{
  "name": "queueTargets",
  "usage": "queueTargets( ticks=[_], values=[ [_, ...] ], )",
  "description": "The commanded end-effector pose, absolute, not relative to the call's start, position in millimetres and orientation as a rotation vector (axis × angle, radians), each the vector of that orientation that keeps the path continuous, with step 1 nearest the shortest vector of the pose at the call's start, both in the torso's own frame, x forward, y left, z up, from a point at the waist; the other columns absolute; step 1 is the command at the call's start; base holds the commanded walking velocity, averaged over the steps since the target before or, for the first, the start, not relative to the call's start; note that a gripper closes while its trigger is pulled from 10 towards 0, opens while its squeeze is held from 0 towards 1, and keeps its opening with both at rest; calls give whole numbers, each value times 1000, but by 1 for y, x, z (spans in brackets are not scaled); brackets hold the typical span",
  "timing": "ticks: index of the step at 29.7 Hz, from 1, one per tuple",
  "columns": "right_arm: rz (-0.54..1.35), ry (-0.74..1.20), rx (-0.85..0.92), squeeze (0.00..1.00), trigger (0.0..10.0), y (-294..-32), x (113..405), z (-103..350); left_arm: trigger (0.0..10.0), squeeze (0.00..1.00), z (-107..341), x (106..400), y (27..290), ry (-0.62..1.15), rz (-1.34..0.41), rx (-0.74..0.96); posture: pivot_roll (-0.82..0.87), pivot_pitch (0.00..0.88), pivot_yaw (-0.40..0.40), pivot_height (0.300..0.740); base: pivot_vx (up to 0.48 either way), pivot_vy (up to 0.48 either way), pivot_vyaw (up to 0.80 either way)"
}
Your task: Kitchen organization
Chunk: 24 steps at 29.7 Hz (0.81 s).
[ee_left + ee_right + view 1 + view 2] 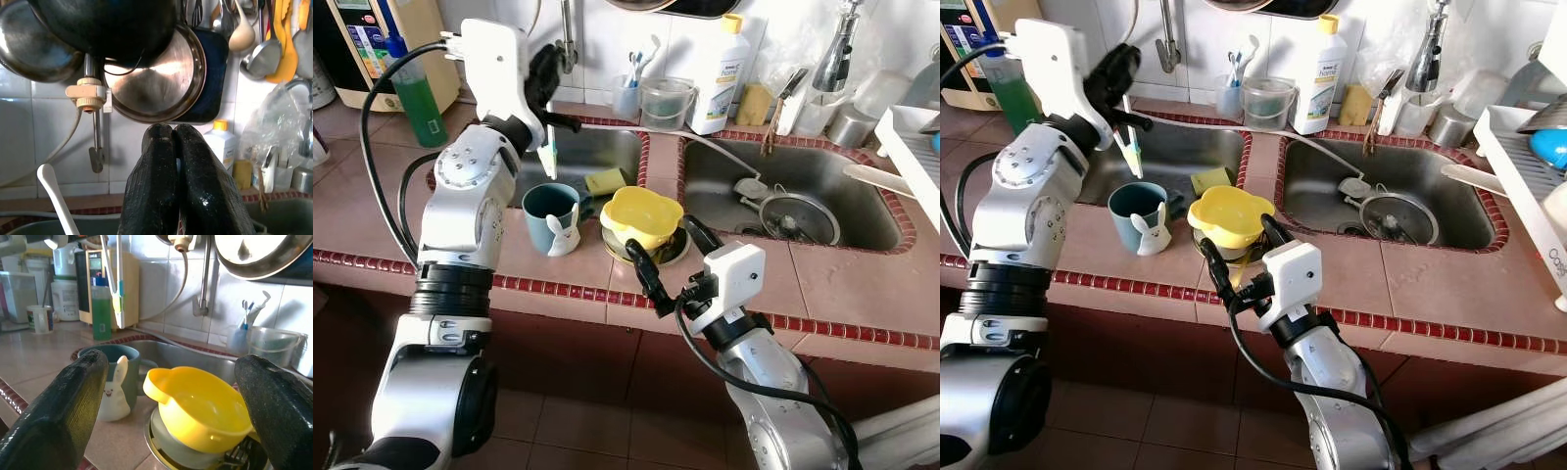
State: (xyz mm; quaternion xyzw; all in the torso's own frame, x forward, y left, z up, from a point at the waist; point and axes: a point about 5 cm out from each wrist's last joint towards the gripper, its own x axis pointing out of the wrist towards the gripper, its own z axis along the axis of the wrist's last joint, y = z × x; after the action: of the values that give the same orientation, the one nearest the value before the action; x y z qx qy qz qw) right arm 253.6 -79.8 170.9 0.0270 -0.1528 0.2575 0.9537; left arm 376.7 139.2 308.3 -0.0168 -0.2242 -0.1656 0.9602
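My left gripper is raised over the left side of the counter, shut on a pair of white and green training chopsticks that hangs straight down. In the left wrist view its fingers are pressed together. Right under the chopsticks stands a teal mug with a white rabbit figure on its front. Beside the mug, a yellow bowl sits tilted on a steel dish. My right gripper is low at the counter's front edge, open, with one finger on each side of the yellow bowl.
Behind the mug lie the left basin and a yellow sponge. The right basin holds a round strainer. Along the wall stand a green soap bottle, a toothbrush cup, a clear container and a detergent bottle. A dish rack is far right.
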Motion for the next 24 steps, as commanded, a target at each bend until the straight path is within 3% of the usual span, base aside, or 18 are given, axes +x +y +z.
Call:
queueTargets(
  ticks=[1,14,24],
  values=[
    [520,-340,66,0,10000,-81,254,176,10000,0,307,376,138,-466,-336,-38,-170,21,-11,732,0,0,0],
    [519,-370,73,0,10000,-82,253,179,10000,0,303,377,131,-470,-391,-39,-181,8,-5,732,0,0,0],
    [515,-367,72,0,10000,-83,252,178,10000,0,303,378,130,-473,-405,-40,-182,14,-3,732,255,0,0]
  ],
)
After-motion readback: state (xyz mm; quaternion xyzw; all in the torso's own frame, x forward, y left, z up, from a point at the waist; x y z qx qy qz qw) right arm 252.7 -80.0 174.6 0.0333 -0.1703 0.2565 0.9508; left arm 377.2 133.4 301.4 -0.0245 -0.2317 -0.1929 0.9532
